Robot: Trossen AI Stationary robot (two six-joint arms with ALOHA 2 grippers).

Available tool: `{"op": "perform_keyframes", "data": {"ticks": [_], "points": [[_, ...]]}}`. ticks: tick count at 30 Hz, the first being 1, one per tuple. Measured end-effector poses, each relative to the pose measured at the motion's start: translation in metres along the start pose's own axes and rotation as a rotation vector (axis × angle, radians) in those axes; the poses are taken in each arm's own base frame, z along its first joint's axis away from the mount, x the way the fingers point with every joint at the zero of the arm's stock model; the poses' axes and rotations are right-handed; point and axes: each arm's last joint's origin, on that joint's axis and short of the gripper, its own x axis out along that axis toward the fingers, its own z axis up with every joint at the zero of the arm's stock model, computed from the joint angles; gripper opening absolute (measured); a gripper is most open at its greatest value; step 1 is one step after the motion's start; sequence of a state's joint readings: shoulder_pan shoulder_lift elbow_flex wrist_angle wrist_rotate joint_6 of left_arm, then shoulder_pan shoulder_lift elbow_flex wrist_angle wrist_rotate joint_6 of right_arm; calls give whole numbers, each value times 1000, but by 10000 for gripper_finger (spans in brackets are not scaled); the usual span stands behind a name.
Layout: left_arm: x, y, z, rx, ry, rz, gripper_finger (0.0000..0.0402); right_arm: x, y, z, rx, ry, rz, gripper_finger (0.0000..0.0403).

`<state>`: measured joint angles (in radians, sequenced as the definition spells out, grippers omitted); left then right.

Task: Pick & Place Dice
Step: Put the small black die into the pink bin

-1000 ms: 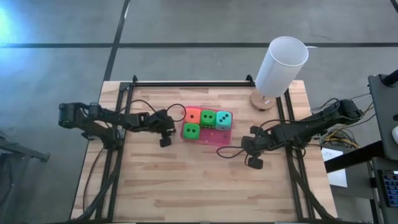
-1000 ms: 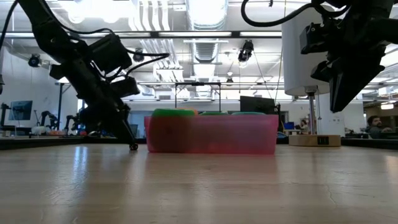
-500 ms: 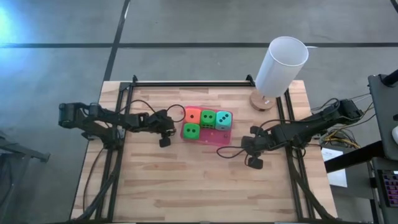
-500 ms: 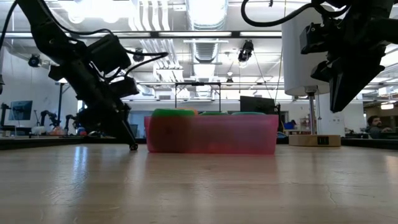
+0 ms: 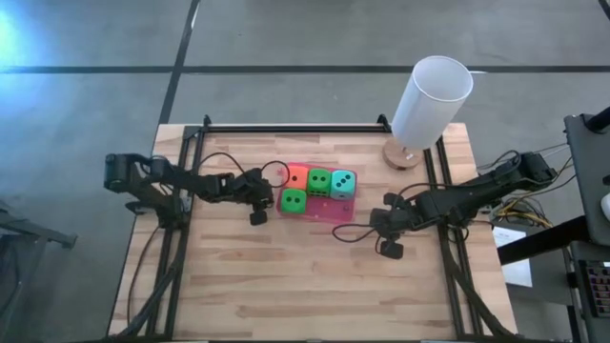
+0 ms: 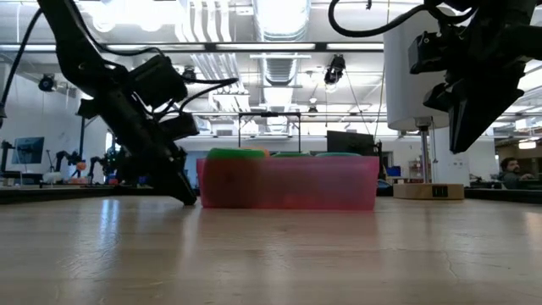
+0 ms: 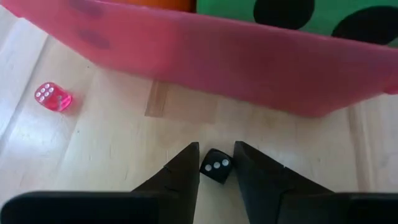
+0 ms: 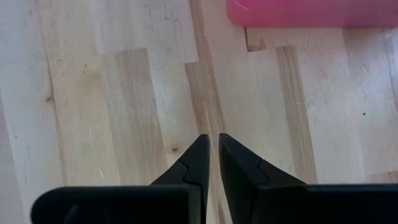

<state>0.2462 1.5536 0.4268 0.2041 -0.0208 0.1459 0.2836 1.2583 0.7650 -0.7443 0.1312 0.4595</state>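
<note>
My left gripper (image 7: 215, 153) is part open around a tiny black die with white pips (image 7: 216, 169), low over the wood right beside the pink bin's (image 5: 329, 211) left edge. In the low view its fingertips (image 6: 191, 200) reach down to the table top. In the bin rest the dice: orange (image 5: 296, 177), green (image 5: 319, 180), teal (image 5: 343, 183) and a second green (image 5: 293, 200). My right gripper (image 5: 389, 250) hangs shut above bare wood to the right of the bin, with nothing in it (image 8: 211, 142). My left gripper has the black die between its two fingertips, not yet pinched. The fingers slant down from the table's left side. The die's white-pipped face is turned toward the wrist camera. Whether the die rests on the wood, I cannot tell.
A small clear pink die (image 7: 53, 98) lies on the wood near the bin's corner. A tall white cylinder (image 5: 431, 100) stands on a round wooden base at the far right. Black frame rails (image 5: 286, 128) run along the table's far, left and right sides.
My left gripper has sunk toward the table and crept toward the pink bin, keeping the same slant and the same finger gap.
</note>
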Motion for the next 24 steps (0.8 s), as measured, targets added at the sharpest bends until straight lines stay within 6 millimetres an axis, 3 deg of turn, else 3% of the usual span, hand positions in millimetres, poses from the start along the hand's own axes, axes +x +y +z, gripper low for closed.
{"op": "perform_keyframes", "data": {"ticks": [11, 20, 24], "points": [[-7, 0, 0, 3, 0, 3, 105, 0, 0, 0, 0, -1, 0, 34], [-7, 0, 0, 7, 4, 3, 51, 0, 0, 0, 0, -1, 1, 34], [-7, 0, 0, 7, 4, 3, 46, 0, 0, 0, 0, -1, 1, 34]]}}
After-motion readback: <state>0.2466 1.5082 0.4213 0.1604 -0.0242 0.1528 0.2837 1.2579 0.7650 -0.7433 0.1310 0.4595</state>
